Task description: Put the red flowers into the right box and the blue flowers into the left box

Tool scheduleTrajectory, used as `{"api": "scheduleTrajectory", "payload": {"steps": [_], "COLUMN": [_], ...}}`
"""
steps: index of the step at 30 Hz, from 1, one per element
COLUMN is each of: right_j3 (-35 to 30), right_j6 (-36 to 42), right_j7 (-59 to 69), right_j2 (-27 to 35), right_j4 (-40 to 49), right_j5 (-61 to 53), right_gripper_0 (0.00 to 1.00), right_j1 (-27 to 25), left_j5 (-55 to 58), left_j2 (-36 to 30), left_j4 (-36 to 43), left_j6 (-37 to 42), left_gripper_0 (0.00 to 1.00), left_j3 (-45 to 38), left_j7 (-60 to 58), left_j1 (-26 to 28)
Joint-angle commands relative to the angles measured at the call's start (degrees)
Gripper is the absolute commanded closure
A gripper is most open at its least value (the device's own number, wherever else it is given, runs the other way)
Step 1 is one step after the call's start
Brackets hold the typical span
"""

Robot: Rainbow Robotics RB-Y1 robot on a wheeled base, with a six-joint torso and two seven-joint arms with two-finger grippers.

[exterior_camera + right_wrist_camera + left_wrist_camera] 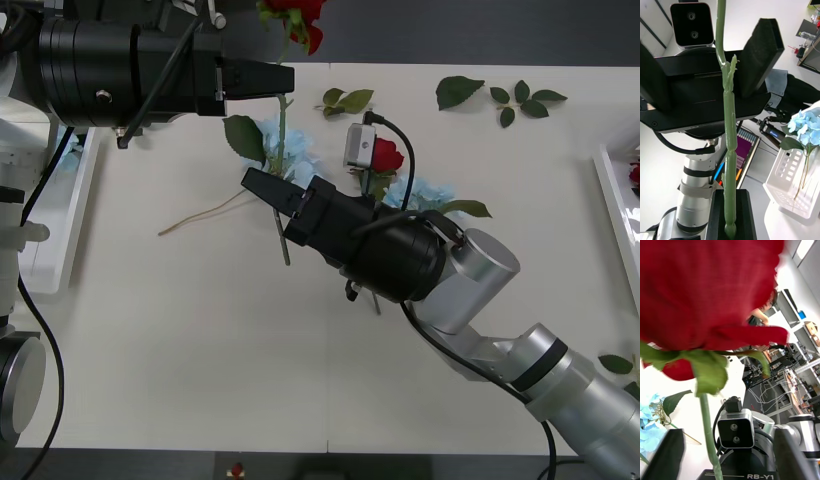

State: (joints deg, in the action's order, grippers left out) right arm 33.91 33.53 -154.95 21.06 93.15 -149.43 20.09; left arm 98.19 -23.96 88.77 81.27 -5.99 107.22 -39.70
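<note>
Red flowers were mid-handover: one rose [300,22] hung near the counter's far edge, its stem [282,150] clamped by the right claw [262,185], the left claw [270,80] spread open around it, next likely carrying to the right box [618,210].

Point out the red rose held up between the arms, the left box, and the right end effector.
red rose [707,288], left wrist view, on the bloom.
left box [70,215], front view, on its rim.
right end effector [262,186], front view, midway between its fingertips.
</note>
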Motion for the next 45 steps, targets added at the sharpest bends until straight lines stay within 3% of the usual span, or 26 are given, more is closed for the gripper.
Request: {"api": "scheduleTrajectory", "payload": {"steps": [1, 6, 15, 18, 28, 36, 45], "right_j3": [-0.3, -0.1, 1.7, 4.2, 5.5, 5.5, 4.9], "right_j6": [0.0, 0.0, 1.0, 1.8, 3.6, 6.7, 10.1], "right_j7": [0.0, 0.1, 5.8, 11.1, 26.5, 31.2, 30.3], "right_j2": [3.2, 8.6, 27.2, 36.2, 55.6, 64.0, 67.4], "right_j4": [2.0, 2.2, 2.6, 2.9, 1.0, -5.9, -15.9], "right_j5": [-0.8, -0.8, -0.5, 0.6, 10.1, 19.3, 29.5], "right_gripper_0": [1.0, 1.0, 1.0, 1.0, 1.0, 1.0, 1.0], "right_j1": [2.5, 4.9, 9.9, 12.1, 12.3, 12.5, 14.2], "left_j5": [0.6, 0.6, 0.2, -1.3, -7.0, -16.6, -28.1], "left_j2": [-1.4, -1.4, -1.3, -3.4, -12.0, -17.7, -22.8], "left_j4": [0.9, 0.9, 0.8, 2.1, 2.2, 2.2, 1.9], "left_j6": [-0.7, -0.7, -0.8, -1.1, 2.8, 5.0, -9.2], "left_gripper_0": [0.0, 0.0, 0.0, 0.0, 0.0, 0.0, 0.0], "left_j3": [-0.5, -0.5, -0.2, -0.4, -0.4, 2.4, 19.8], "left_j7": [-0.1, -0.1, 0.0, 0.0, 0.4, 1.1, 0.4], "left_j1": [-2.0, -2.0, -0.8, -0.7, -0.7, -0.7, -0.7]}}
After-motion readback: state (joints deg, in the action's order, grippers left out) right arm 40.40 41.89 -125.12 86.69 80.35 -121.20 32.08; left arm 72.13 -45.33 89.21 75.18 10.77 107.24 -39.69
